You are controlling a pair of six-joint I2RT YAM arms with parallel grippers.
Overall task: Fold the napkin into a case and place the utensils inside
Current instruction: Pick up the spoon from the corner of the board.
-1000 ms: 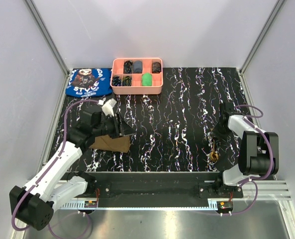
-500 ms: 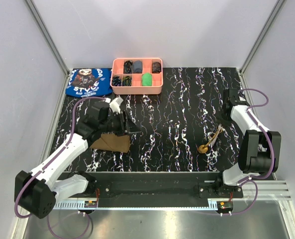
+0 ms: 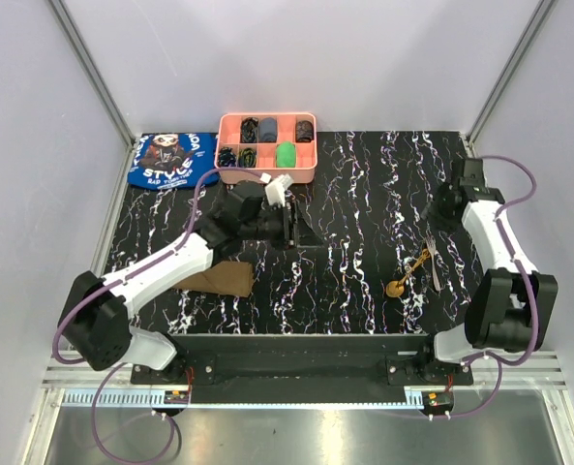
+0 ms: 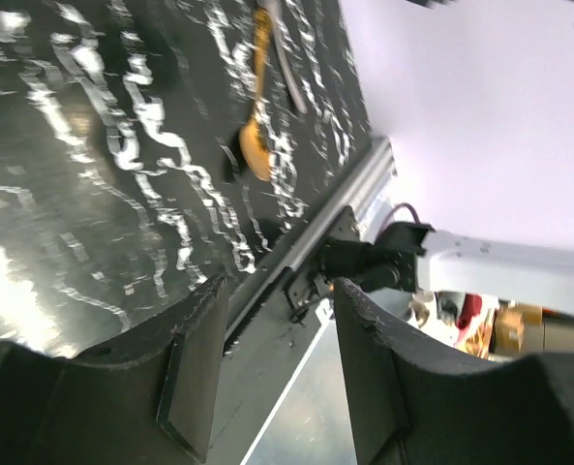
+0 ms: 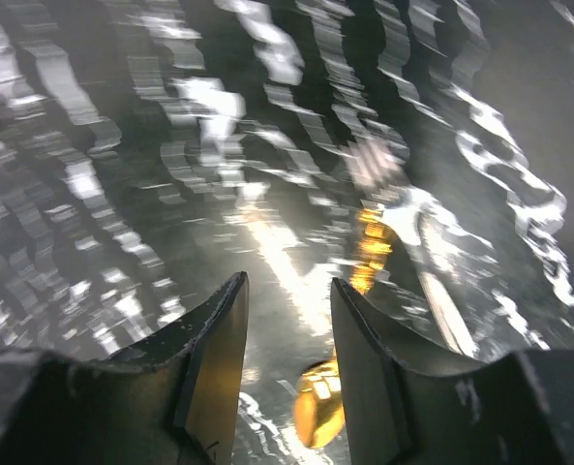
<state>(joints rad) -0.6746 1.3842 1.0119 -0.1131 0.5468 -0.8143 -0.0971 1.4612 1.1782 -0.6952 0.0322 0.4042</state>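
The olive-brown napkin (image 3: pixel 216 280) lies folded at the near left of the table, partly under my left arm. The gold spoon (image 3: pixel 407 274) and the slim fork-like piece (image 3: pixel 432 270) lie side by side at the near right. My left gripper (image 3: pixel 301 232) is open and empty above the table's middle, away from the napkin. In the left wrist view (image 4: pixel 279 315) it faces the spoon (image 4: pixel 257 145) and fork piece (image 4: pixel 288 73) from a distance. My right gripper (image 3: pixel 438 215) is open and empty, just beyond the utensils. The right wrist view (image 5: pixel 287 300) shows the spoon (image 5: pixel 317 412) and fork piece (image 5: pixel 443 305) below its fingers.
A pink compartment tray (image 3: pixel 267 173) with small dark and green items stands at the back centre. A blue printed cloth (image 3: pixel 170 160) lies at the back left. White walls and metal frame posts enclose the black marbled table (image 3: pixel 354 184).
My left arm has swung from over the napkin rightward to the table's middle. My right gripper has drawn back from the utensils, which now lie free, the spoon's bowl shifted slightly left.
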